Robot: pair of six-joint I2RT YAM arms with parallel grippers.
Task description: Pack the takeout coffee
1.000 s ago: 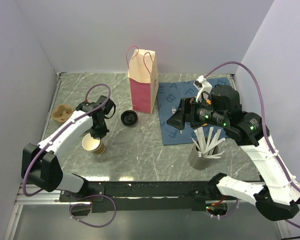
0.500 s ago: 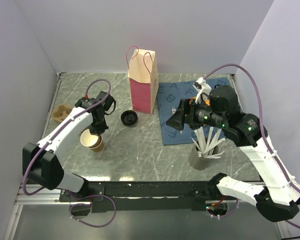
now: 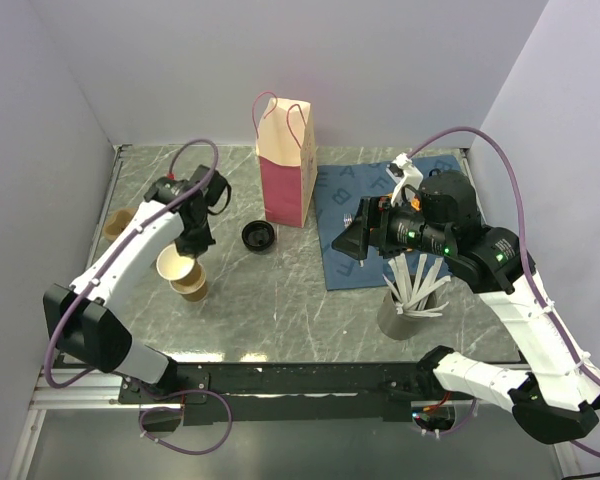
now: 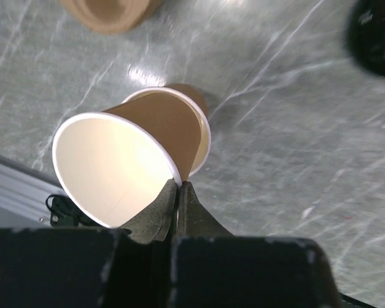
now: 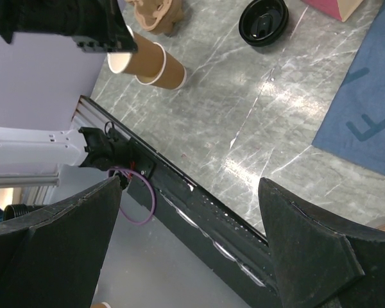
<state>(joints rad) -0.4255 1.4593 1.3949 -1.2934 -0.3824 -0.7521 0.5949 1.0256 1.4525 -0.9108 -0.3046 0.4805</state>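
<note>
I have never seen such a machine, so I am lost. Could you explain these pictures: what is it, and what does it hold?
Two robot arms stand at a table. One picture looks down from above; the other two come from a camera on each wrist. The left gripper is shut on the rim of a brown paper cup, tilted, its base at the mouth of a second cup. The right gripper is open and empty. On it are a paper bag, a black lid and a blue mat.

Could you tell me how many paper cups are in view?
2: a tilted cup pinched at its rim by the left hand, and a second cup on the table beneath it. More may be nested unseen.
</note>
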